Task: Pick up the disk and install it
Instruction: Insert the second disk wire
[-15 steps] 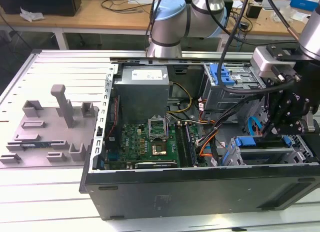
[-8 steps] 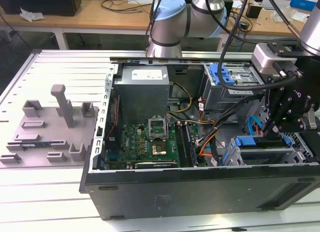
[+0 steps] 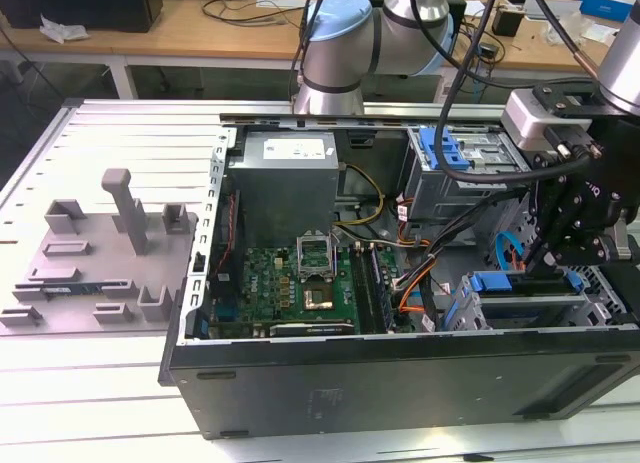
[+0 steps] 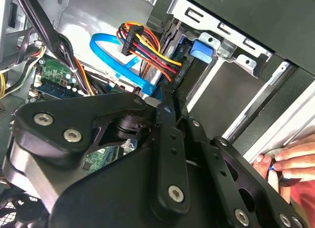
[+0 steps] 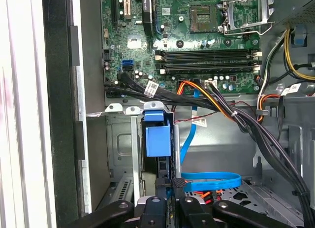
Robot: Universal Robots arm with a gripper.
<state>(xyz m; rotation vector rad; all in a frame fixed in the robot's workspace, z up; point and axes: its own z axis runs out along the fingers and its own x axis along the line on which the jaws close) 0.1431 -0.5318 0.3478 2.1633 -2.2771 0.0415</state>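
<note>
The disk (image 5: 158, 139) stands on edge in the metal drive cage (image 5: 120, 154) at the case's front corner, and its blue carrier bracket faces the camera in the first wrist view. My gripper (image 5: 169, 181) is shut on the disk's near end, with a sliver of blue between the black fingertips. In the second wrist view the gripper (image 4: 173, 97) reaches toward the carrier's blue tab (image 4: 201, 49) in the bay. In the exterior view the gripper (image 3: 540, 258) hangs over the disk (image 3: 505, 283) at the exterior view's right.
A person's hands hold a small object beyond the case edge. A blue data cable (image 5: 211, 181) and bundled power wires (image 5: 221, 102) lie close to the bay. The motherboard (image 5: 197, 41) is beyond. Another blue bracket (image 3: 445, 148) sits in the upper bay. A grey fixture plate (image 3: 100, 233) lies outside the case.
</note>
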